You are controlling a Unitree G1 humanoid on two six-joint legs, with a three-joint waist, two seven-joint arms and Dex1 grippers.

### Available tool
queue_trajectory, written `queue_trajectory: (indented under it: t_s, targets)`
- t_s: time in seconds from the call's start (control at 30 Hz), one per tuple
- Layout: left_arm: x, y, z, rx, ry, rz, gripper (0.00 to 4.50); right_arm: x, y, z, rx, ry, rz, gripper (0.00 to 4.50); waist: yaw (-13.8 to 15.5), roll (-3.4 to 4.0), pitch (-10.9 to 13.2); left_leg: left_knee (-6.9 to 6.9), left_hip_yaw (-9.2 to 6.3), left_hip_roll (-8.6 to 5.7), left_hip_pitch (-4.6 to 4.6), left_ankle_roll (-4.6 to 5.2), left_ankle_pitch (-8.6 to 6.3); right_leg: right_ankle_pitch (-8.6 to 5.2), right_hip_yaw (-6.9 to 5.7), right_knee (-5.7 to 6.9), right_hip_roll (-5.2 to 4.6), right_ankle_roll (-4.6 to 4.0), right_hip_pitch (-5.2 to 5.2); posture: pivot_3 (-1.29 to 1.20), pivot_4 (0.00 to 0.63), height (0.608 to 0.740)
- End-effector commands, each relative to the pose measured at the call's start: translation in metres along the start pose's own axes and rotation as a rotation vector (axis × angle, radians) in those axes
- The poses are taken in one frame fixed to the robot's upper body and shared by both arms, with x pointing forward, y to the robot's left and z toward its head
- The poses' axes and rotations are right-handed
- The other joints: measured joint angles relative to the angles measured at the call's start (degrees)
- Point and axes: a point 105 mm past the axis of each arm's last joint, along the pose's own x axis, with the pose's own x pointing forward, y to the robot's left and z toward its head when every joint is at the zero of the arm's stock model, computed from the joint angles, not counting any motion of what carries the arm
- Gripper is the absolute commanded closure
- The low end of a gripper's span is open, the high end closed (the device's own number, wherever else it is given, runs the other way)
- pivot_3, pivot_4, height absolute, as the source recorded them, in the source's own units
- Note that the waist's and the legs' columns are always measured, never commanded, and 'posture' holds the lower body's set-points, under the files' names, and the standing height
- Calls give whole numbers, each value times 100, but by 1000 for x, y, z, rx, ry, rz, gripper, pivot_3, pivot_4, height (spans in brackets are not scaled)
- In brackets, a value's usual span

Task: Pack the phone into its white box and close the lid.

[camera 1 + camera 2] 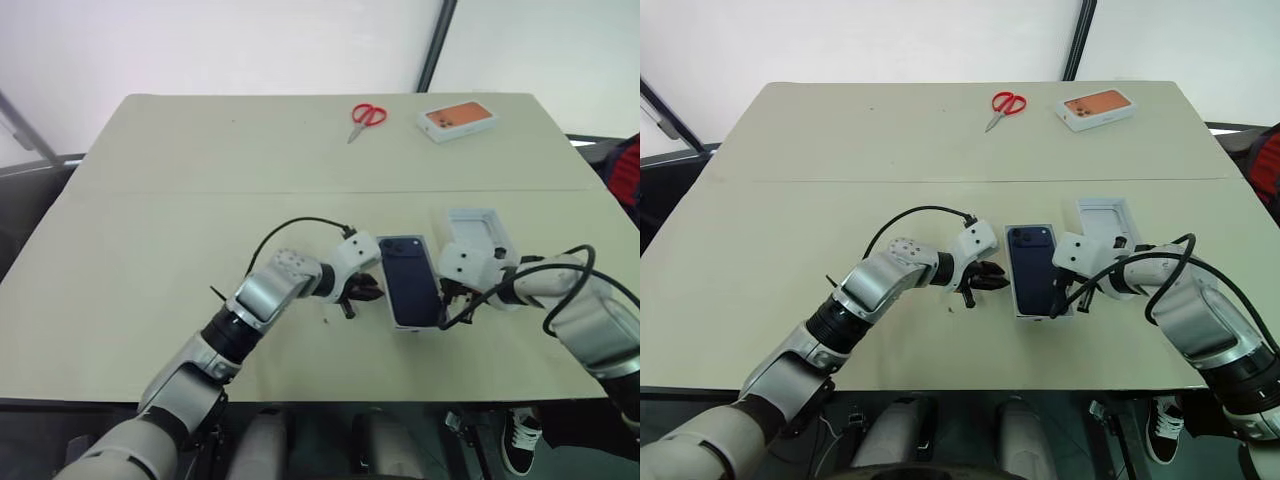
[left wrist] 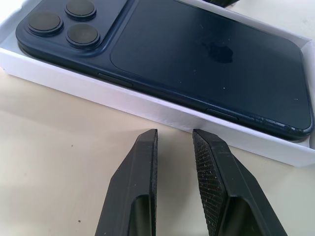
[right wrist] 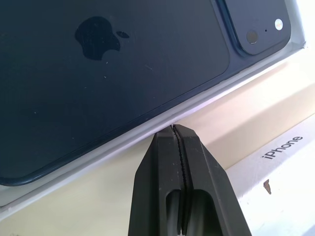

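My dark navy phone (image 1: 410,282) is lying back-up inside the white box (image 2: 162,110), its camera bump with three round lenses sitting at the corner farther from me and a faint logo showing mid-back. The box, a shallow white tray, is resting flat on the bench (image 1: 200,220) near its front edge, its low walls framing the phone closely on every side. The lid (image 1: 477,238) is lying just to the right of the box, slightly farther back, open side up and showing white, with its side wall lettered "iPhone".
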Motion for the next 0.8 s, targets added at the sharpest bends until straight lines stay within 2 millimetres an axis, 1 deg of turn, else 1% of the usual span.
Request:
queue_trajectory:
  t_s: [0.03, 0.27, 0.4, 0.5, 0.6, 0.7, 0.73, 0.8]
  targets:
    - [7, -11, 14, 38, -41, -43, 3283, -4, -1, 10, -29, -50, -2, 4500, 0, 0, 0, 1, 0, 1, 0, 0, 0, 0, 0, 0, 0, 0, 1, 0, 150, 740]
    - [2, -3, 13, 16, -48, -13, 3283, -8, -4, 10, -43, -42, -3, 4500, -3, 0, 0, 3, 0, 1, 0, 1, -1, 0, 0, 0, 0, 1, 1, 0, 150, 740]
    - [-12, 8, 18, -26, -84, 23, 3283, -22, -18, 7, -27, -32, -43, 4500, -9, 4, 2, 3, 0, 1, -1, 1, -1, 0, 0, 1, 0, 1, 0, 0, 150, 740]
    - [-28, 9, 17, -24, -114, 26, 3333, -34, -27, 10, 4, -57, -61, 3677, -20, 4, 3, 3, 0, 4, -1, 1, -1, 0, 0, 2, 1, 1, -1, 0, 150, 740]
    - [-46, 7, 16, 8, -153, 25, 3333, -44, -31, 16, 70, -93, -55, 2182, -63, 8, 2, 2, 0, 15, 1, 2, -1, 0, 1, 3, 5, 1, -2, 0, 150, 740]
    - [-62, 6, 12, 41, -183, 31, 3333, -42, -50, 13, 205, -80, -151, 657, -102, 13, 1, -1, 0, 19, 3, 2, -2, 0, 2, 5, 6, 0, -2, 0, 150, 740]
    - [-66, 6, 10, 47, -191, 33, 3333, -40, -54, 11, 255, -70, -174, 67, -116, 14, 1, 0, 0, 18, 3, 2, -1, 0, 2, 6, 4, 0, -2, 0, 150, 740]
    - [-83, 7, 8, 115, -241, 47, 3333, -31, -64, 6, 466, -38, -212, 67, -130, 15, 1, 0, -1, 17, 2, 2, -2, 0, 2, 4, 3, 0, -1, 0, 150, 740]
